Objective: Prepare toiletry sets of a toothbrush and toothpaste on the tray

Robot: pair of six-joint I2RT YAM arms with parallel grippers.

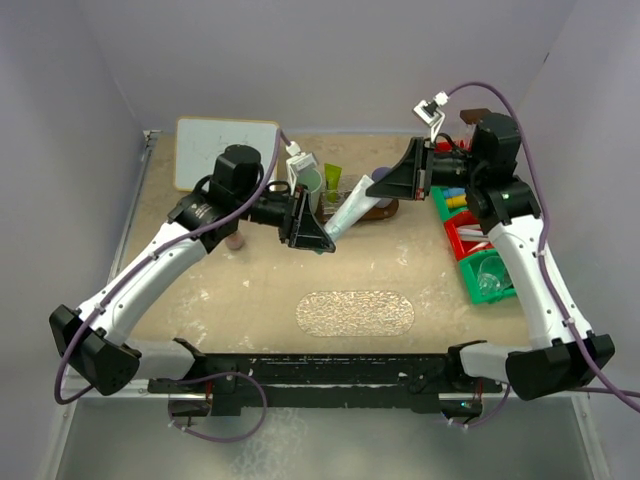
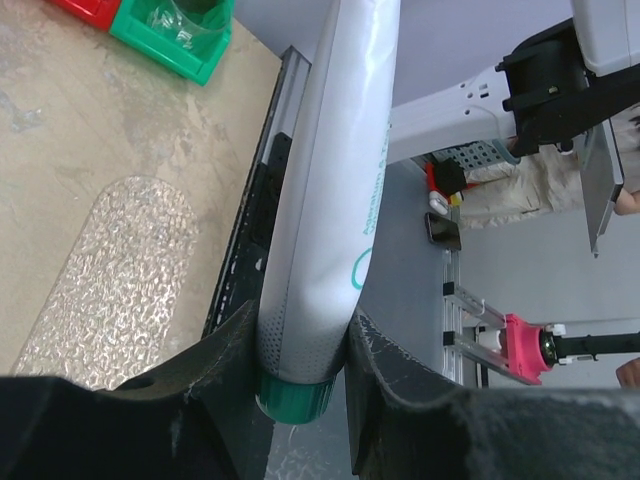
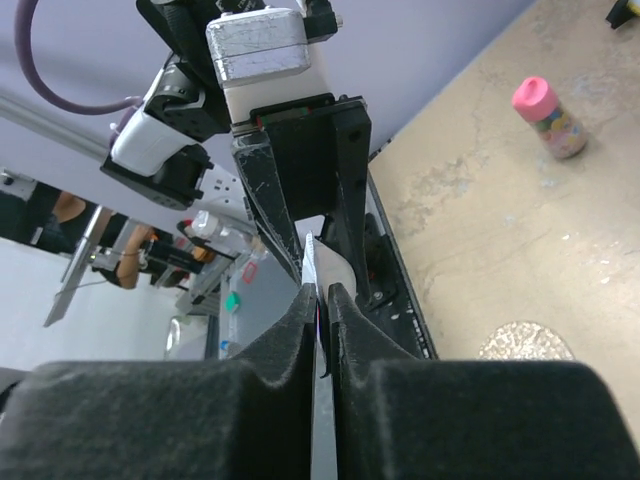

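Note:
A pale grey toothpaste tube with a green cap hangs in the air between both grippers, behind the oval glittery tray. My left gripper is shut on the tube's cap end. In the left wrist view the tube runs up from the fingers, and the green cap sticks out below them. My right gripper is shut on the tube's flat crimped end. A slim pale toothbrush lies in the red bin on the right.
Red and green bins line the right side. A cup and a green tube stand at the back centre beside a white board. A pink-capped little bottle stands on the table under the left arm.

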